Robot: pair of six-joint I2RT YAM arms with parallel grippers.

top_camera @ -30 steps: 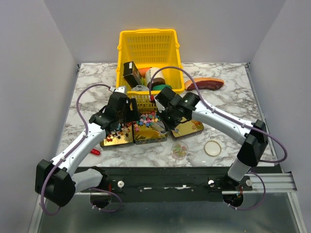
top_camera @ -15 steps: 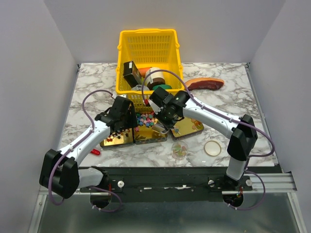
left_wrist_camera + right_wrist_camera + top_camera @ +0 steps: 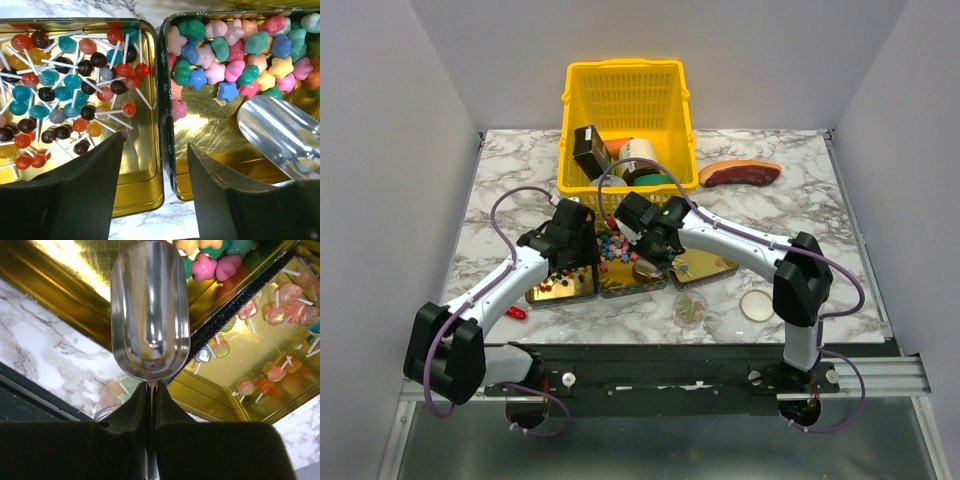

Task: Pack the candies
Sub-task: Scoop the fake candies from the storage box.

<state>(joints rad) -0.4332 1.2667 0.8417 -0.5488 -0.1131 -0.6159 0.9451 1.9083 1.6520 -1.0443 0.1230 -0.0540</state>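
Clamped tight on the thin handle of the scoop (image 3: 150,305): right pincer (image 3: 150,397). Bowl empty, only reflections inside. Long axis of scoop 6-to-12 in right wrist view, mouth at 12. Star sweets (image 3: 210,262) heaped just past the mouth, at 12 to 1, no contact with the lip that can be made out. Bare gold floor of middle tin (image 3: 210,150) under the bowl. Probable next move, as a judgement: push along that axis toward 12, into the heap.

Spread wide and holding nothing: left pincer (image 3: 155,185), over the seam between left tin (image 3: 145,175) and middle tin. Lollipops (image 3: 65,75) at 10 to 11 from it, star sweets at 1. Right arm better placed for the job, scoop down at the middle tin.

Counts:
- three tins in a row, one scoop
- one clear jar (image 3: 689,308) at 5 from middle tin, a few sweets inside
- one round lid (image 3: 757,304) at 3 of jar
- one yellow basket (image 3: 625,100) at 12
- star sweets roughly three dozen in sight
- lollipops in left tin dozens, too tangled for an exact count
- about ten more lollipops visible in right tin (image 3: 225,370)
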